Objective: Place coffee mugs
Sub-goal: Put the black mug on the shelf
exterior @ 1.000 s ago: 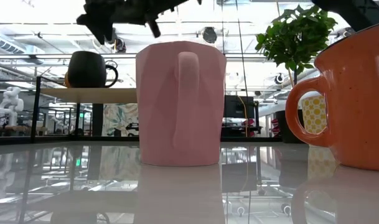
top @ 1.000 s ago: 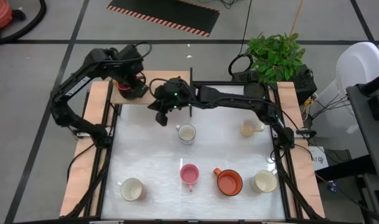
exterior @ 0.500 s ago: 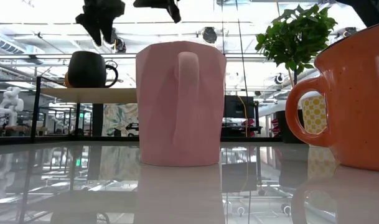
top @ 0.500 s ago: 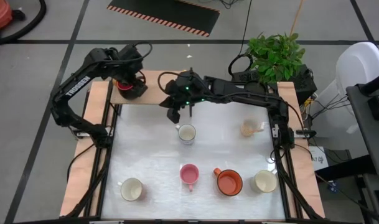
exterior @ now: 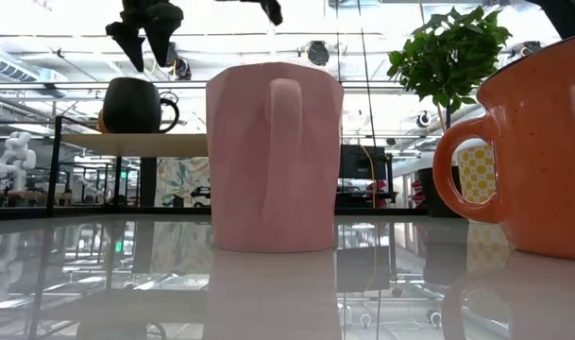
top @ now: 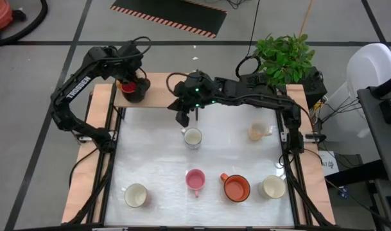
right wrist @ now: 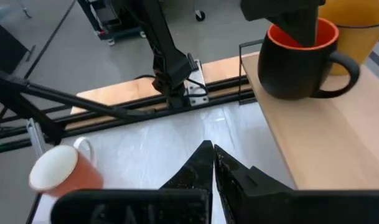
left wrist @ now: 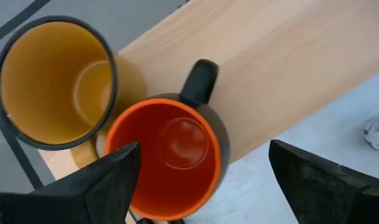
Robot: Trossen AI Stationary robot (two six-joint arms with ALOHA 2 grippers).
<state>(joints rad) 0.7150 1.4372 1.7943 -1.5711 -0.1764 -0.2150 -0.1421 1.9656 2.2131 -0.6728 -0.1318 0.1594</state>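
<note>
High view: the left hand hangs over a wooden shelf at the far left corner of the bench, right above a black mug with a red-orange inside. The right hand reaches in from the far right and sits just beyond a white mug, between it and the shelf. Nearer than the white mug stand a pink mug and, beside that, an orange mug, with a cream mug past the orange one. Another cream mug sits well left of the pink mug, and a pale tan mug lies level with the white mug, well to its right.

Low view: the pink mug fills the middle, handle facing the camera, and the orange mug stands just beside it. Behind and left of the pink mug, the black mug rests on the shelf, with the left hand above it and clear of it.

Left wrist view: the left hand's fingers stand wide apart on either side of the black mug, holding nothing. An amber-yellow mug touches the black mug's side on the shelf.

Right wrist view: the right hand's fingers are pressed together, empty, above the bench. The black mug stands on the shelf, with the amber-yellow mug behind it.
</note>
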